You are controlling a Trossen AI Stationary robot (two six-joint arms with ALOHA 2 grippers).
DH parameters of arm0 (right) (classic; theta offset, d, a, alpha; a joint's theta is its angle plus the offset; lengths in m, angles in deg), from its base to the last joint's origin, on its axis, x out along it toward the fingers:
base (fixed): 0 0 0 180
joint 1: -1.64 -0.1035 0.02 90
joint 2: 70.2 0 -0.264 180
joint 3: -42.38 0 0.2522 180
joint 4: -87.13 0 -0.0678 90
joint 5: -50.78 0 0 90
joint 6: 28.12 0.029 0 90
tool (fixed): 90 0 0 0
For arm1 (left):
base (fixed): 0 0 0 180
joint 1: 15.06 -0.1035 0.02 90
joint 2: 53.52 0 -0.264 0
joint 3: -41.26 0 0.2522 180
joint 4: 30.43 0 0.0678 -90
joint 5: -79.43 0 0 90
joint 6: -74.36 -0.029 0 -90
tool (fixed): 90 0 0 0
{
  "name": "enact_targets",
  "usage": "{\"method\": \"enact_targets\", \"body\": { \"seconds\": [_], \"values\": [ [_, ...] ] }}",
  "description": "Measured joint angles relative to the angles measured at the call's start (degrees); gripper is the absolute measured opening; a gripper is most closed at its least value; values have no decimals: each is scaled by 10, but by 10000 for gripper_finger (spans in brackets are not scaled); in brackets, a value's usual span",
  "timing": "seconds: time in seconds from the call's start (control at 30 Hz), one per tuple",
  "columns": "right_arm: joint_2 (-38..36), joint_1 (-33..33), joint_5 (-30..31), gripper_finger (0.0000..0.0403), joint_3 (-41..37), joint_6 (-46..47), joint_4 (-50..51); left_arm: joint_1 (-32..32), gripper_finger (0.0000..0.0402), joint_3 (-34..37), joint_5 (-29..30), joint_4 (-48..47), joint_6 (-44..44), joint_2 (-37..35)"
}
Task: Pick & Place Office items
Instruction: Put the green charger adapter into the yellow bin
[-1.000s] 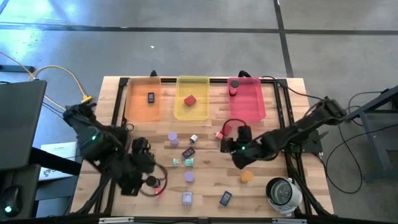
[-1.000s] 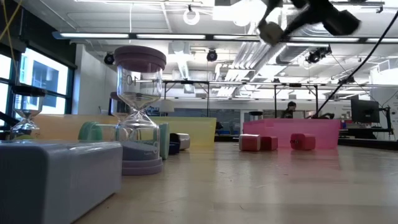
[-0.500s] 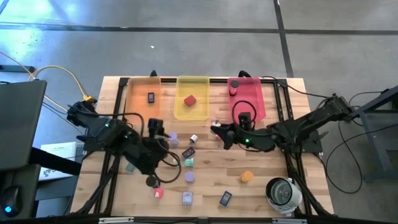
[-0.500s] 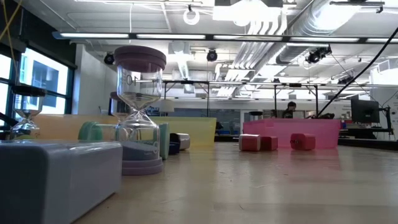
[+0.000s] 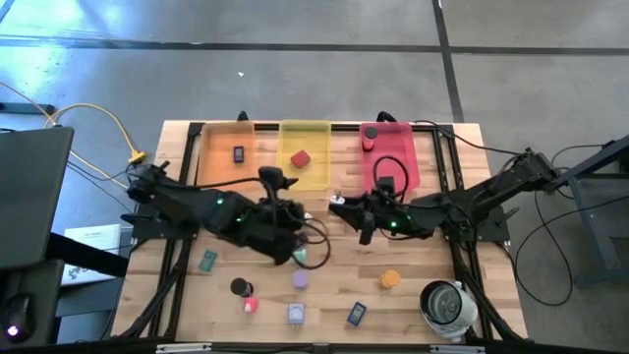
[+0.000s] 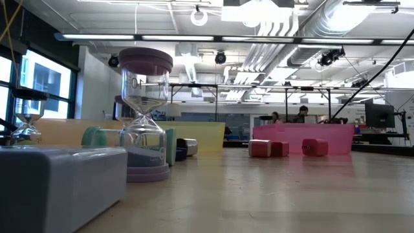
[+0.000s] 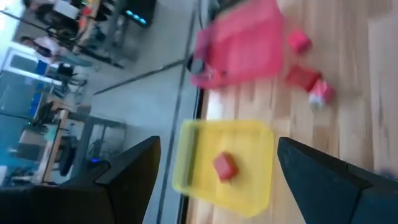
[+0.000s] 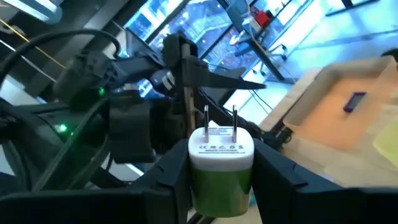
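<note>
Three translucent trays: one orange tray (image 5: 214, 162), one yellow tray (image 5: 319, 147), one pink tray (image 5: 403, 162). One piece in each: dark rectangle (image 5: 238, 153), red cube (image 5: 300, 158), red piece (image 5: 369, 138). Seven of the loose pieces in plain sight on the worktop (image 5: 423, 258): one teal piece (image 5: 207, 262), one black disc (image 5: 239, 286), one small pink piece (image 5: 250, 305), one lavender disc (image 5: 300, 280), one lavender cube (image 5: 296, 314), one blue-edged rectangle (image 5: 357, 314), one orange disc (image 5: 390, 279). One white-grey round device (image 5: 447, 303). One white-and-green plug (image 8: 221, 162).

Around your pale wooden plank surface (image 5: 413, 285) you see grey concrete floor (image 5: 295, 79); beyond it, fluorescent strip lights (image 6: 213, 39), exposed silver ceiling ducts (image 6: 284, 29) and tall windows (image 6: 39, 81).
</note>
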Motion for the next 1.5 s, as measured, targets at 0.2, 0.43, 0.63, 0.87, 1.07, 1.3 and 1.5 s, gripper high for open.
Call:
{"method": "enact_targets", "body": {
  "seconds": [0.2,0.43,0.63,0.87,1.07,1.3,1.5],
  "values": [
    [-34,1,9,119,0,-52,-18,40,314,0,165,147,-95,-3],
    [-59,20,19,119,0,-156,-119,81,314,0,232,428,-190,-4],
    [-43,34,1,119,0,-218,-237,50,314,0,187,553,-212,-4],
    [-34,60,-14,119,0,-212,-264,-1,314,0,90,659,-273,-4],
    [-34,76,-15,119,0,-204,-271,-32,314,0,33,695,-303,-4],
    [-34,101,-36,119,0,-202,-287,-67,314,-1,17,698,-323,8],
    [-34,119,-46,119,0,-198,-284,-83,314,0,2,702,-336,16]
  ]
}}
